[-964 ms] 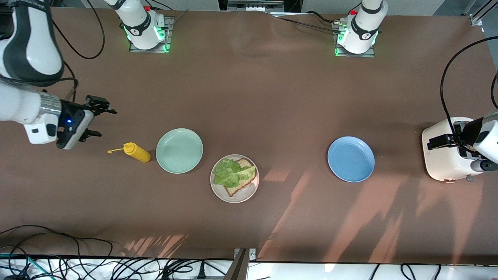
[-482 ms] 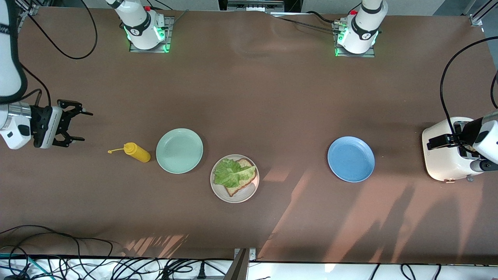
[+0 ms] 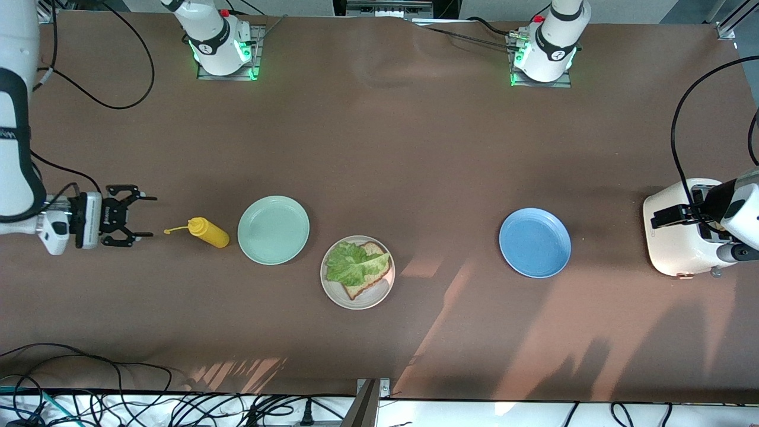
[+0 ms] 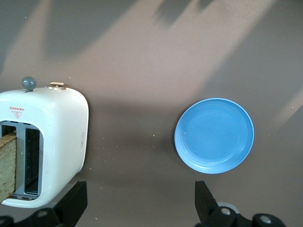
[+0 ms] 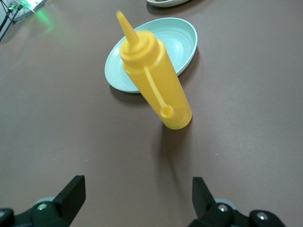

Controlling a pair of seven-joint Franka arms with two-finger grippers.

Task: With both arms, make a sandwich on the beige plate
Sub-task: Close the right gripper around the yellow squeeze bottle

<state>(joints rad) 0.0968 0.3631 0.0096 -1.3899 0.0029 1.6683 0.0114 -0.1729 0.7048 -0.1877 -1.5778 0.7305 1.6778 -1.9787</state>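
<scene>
Right hand (image 3: 137, 216) hangs low, fingers spread and empty; left hand (image 4: 139, 208) held high, fingers also apart

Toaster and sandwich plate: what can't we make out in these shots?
- Toaster, front view: the left arm covers its slots, and the picture's edge cuts the arm off.
- Bread in the toaster, left wrist view: cut by the picture's edge, so slice count is unclear.
- Beige plate, front view: lettuce covers most of the bread.
</scene>
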